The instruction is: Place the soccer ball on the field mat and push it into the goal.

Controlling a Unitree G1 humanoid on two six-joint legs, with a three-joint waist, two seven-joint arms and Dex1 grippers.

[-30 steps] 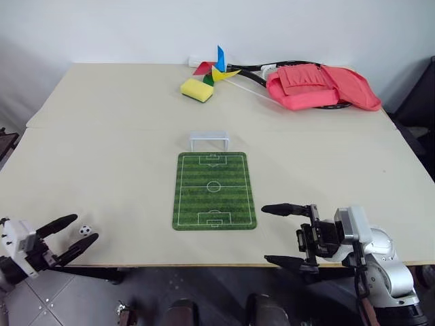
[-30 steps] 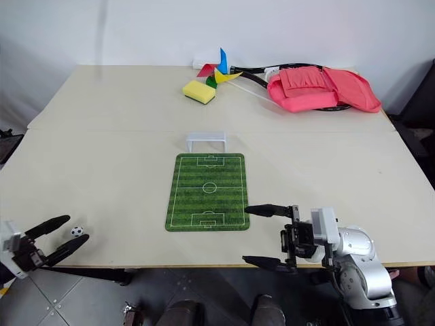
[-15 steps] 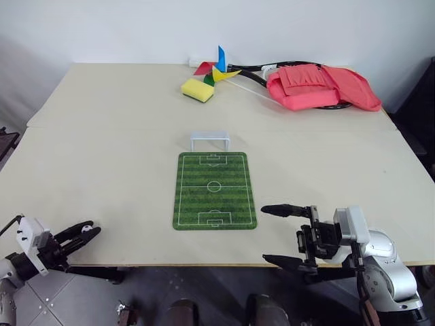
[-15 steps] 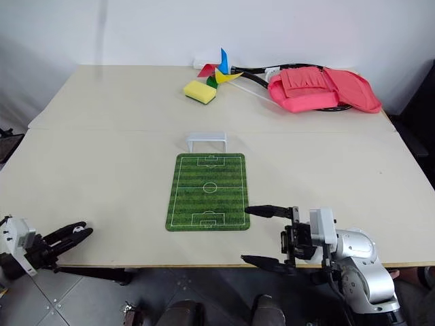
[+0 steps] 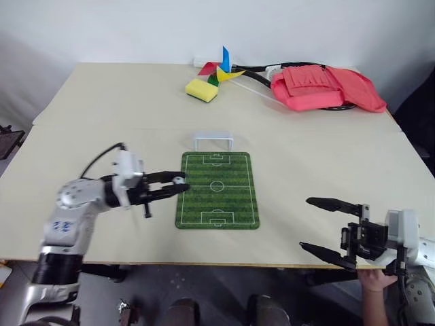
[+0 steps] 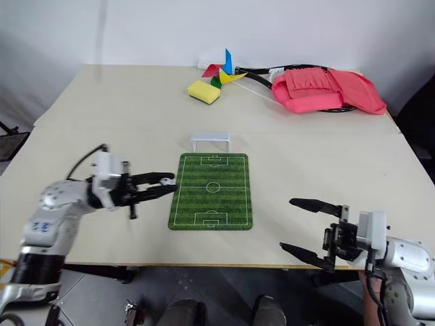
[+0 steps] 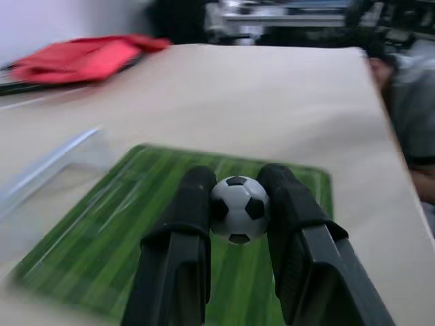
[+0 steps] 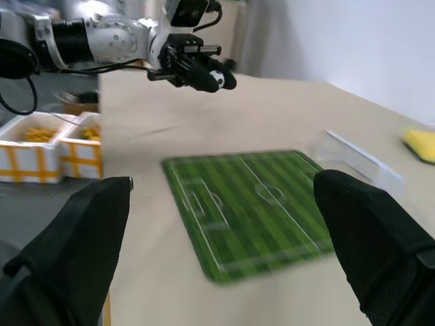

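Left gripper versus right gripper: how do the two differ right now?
The left gripper is shut on the tiny white soccer ball with black patches; the right gripper is wide open and holds nothing. The left one hangs at the left edge of the striped green field mat, while the right one sits off the mat, at the table's near edge. Both have two black fingers and point inward across the table.

Yellow sponge (image 5: 201, 89), pinwheel (image 5: 221, 68), red bag (image 5: 325, 87) at table's (image 5: 102, 122) far edge
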